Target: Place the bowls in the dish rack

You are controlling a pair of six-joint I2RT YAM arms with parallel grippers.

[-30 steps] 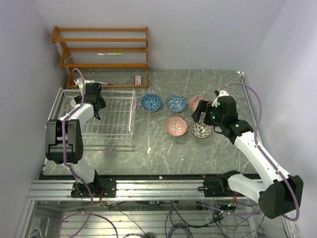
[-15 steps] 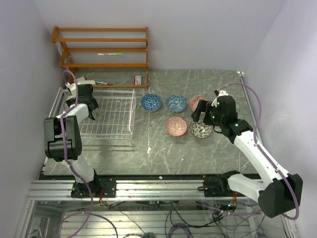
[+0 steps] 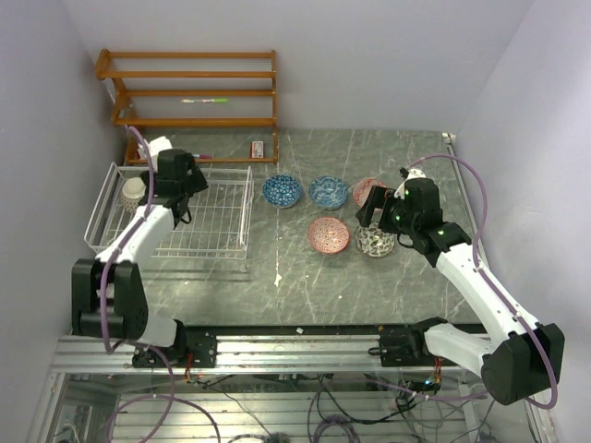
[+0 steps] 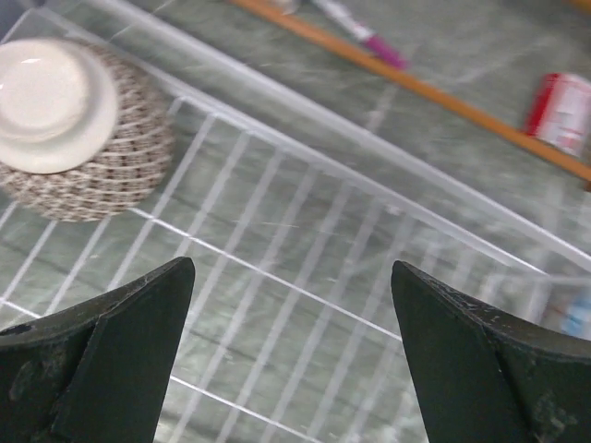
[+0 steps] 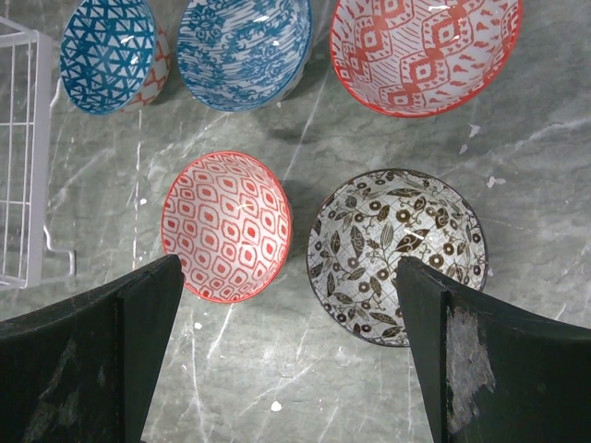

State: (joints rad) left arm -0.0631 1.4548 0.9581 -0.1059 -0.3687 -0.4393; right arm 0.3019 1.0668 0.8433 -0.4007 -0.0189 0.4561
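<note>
L claw [image 4: 294, 277]: jaws spread about as wide as they go, nothing betw. them, touching nothing. It hangs over the grid floor of the white wire-grid dish rack [image 3: 222, 233], near the far side. R claw [image 5: 288, 268]: jaws also wide apart, empty, hovering over the bowls on the table. In its wrist view one finger frames the small red-and-white scale-pattern bowl [image 5: 226, 226], the other the black-and-white floral bowl [image 5: 397, 254]. Can't tell how high above them.

One tan-brown check-pattern ceramic bowl [image 4: 83, 125] is in the rack, far-left corner, upside down, pale foot ring up. Other five sit on the table right of the rack, mouths up. The teal-blue lattice bowl [image 5: 109, 51], blue-and-white brushwork bowl [image 5: 242, 46] and red-and-white zigzag bowl [image 5: 425, 51] make a back row, teal nearest the rack. The small red and black-and-white ones sit in front, just beside each other, not touching. Rack's long axis runs left–right, approx. parallel to the back wall.

Surface: dark grey-green marble-look table top [image 3: 305, 286] w/ pale veins, white flecks. Pale lilac walls all round. An orange-brown wooden shelf unit [image 3: 194, 92] stands back-left behind the rack, w/ a green-and-pink pen [image 3: 205, 100] on one shelf. A pink-tipped marker [image 4: 362, 29] and a small red-and-white can [image 4: 559, 115] lie at its foot. A metal rail [image 3: 295, 353] at the near edge carries both arm bases.
</note>
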